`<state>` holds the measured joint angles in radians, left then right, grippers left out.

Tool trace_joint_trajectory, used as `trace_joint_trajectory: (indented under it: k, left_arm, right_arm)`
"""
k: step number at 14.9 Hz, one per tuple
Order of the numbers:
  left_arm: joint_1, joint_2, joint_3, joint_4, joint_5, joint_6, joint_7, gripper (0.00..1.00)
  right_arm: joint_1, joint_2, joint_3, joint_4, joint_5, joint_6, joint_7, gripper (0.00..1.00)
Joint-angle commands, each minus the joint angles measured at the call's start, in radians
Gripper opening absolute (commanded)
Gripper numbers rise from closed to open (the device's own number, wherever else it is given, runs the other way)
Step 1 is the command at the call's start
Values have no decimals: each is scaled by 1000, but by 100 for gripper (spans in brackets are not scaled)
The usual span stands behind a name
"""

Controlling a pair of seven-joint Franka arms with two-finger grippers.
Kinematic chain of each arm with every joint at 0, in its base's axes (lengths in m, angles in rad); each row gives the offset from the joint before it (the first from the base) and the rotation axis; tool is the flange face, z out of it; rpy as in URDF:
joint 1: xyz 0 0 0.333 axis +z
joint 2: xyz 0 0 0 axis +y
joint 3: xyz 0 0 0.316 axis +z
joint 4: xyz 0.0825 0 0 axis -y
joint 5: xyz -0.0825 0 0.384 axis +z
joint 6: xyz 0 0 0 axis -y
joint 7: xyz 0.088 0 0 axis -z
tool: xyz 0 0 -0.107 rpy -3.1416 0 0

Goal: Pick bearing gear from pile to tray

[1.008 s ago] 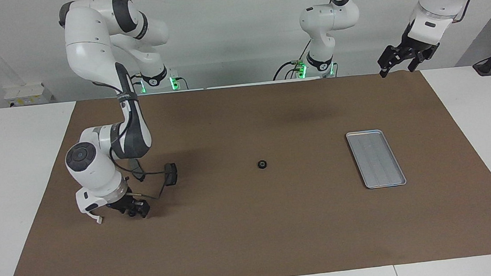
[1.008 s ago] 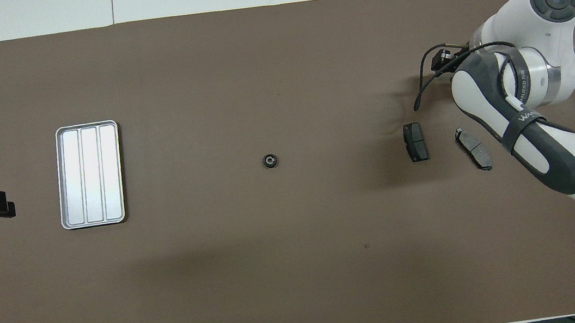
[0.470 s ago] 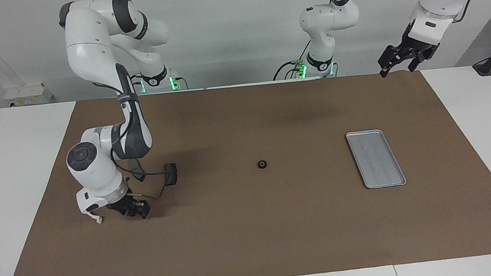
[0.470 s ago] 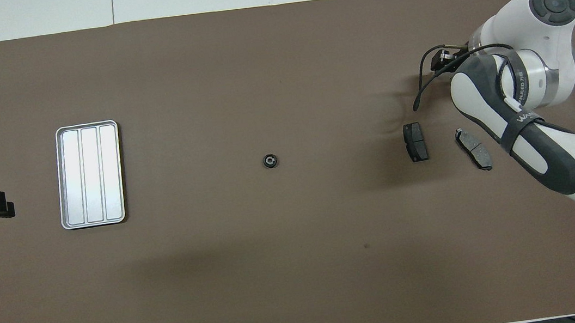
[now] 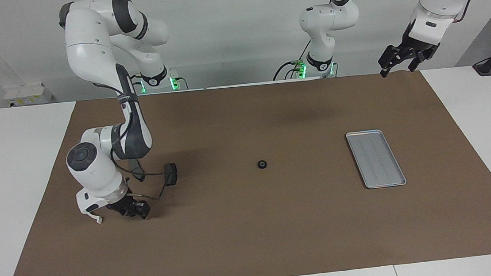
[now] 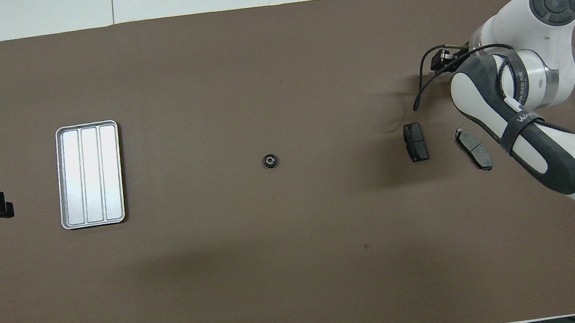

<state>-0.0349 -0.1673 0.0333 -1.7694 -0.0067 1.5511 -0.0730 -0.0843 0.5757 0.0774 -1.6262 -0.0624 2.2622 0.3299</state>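
The bearing gear (image 5: 262, 164) (image 6: 270, 161), a small black round piece, lies alone at the middle of the brown mat. The pile shows as two dark grey brake pads (image 6: 415, 141) (image 6: 473, 148) toward the right arm's end; the facing view shows both brake pads (image 5: 171, 174). The silver ribbed tray (image 5: 375, 158) (image 6: 89, 175) lies bare toward the left arm's end. My right gripper (image 5: 134, 208) (image 6: 442, 57) is low at the mat beside the pads, mostly hidden by its wrist. My left gripper (image 5: 396, 69) (image 6: 7, 205) waits raised and open, with nothing in it.
The brown mat (image 5: 255, 244) covers most of the white table (image 5: 17, 175). A black cable (image 6: 421, 85) loops from the right wrist over the mat near the pads. The right arm's forearm (image 6: 533, 153) overhangs that end of the mat.
The right wrist has shifted slightly over the same spot. The left gripper has hardly moved. The bearing gear, pads and tray have not moved.
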Motion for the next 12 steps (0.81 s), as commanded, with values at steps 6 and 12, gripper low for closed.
trace_joint_trajectory:
  k: [6, 12]
  left_arm:
    - [-3, -11, 8, 4, -13, 0, -1, 100]
    - [0, -29, 14, -21, -13, 3, -10, 100]
  right_arm:
    - [-23, 7, 10, -20, -2, 51, -54, 73]
    - [-22, 7, 10, -18, -2, 39, -55, 38]
